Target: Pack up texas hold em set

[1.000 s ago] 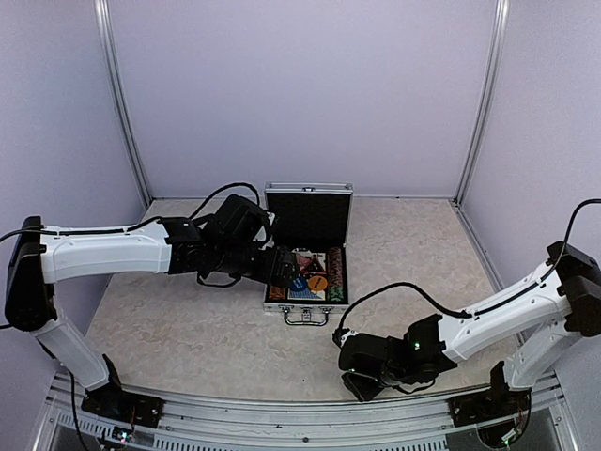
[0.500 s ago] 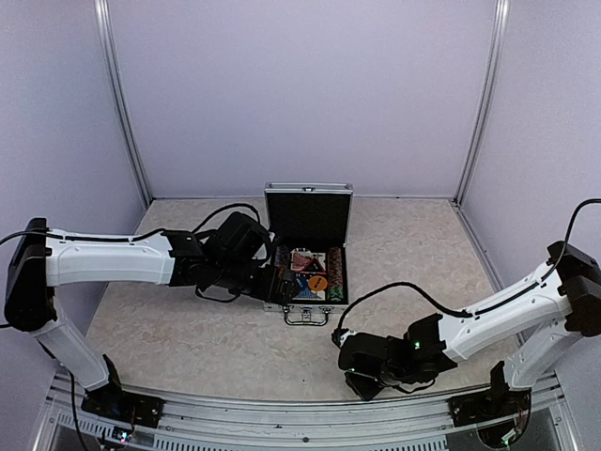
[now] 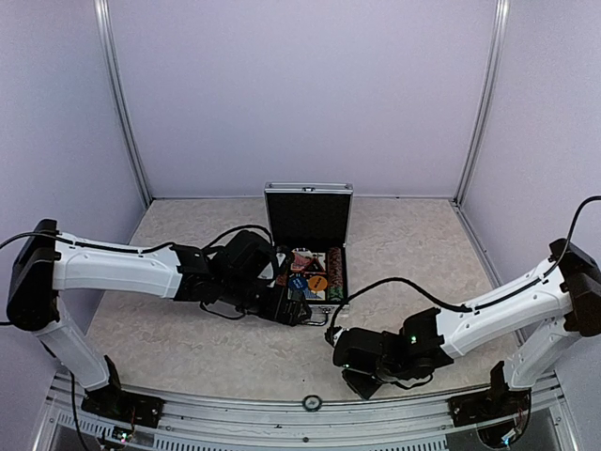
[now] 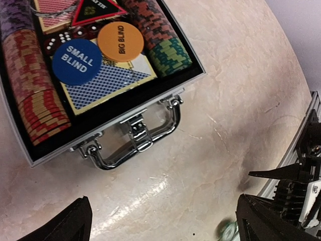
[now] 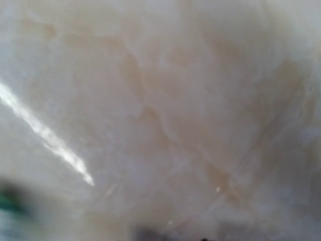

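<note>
Texas hold em set (image 3: 315, 268): lying packed in the open silver case (image 4: 170, 92) at the middle of the table (image 3: 188, 338), lid (image 3: 308, 214) standing upright at the back.

Left gripper (image 4: 163, 211): hovering just in front of the case handle (image 4: 135, 143), fingers spread wide, gripping nothing.

Inside, left to right: chip stacks (image 4: 35, 95), blue deck (image 4: 108, 83) carrying SMALL BLIND disc (image 4: 76, 61) and BIG BLIND disc (image 4: 120, 41), chip stacks again.

Right gripper (image 3: 352, 362): hanging low right of the case; wrist view blurring out, fingers partly open.

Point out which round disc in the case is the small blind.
The blue disc, printed SMALL BLIND; the orange disc beside it reads BIG BLIND.
</note>
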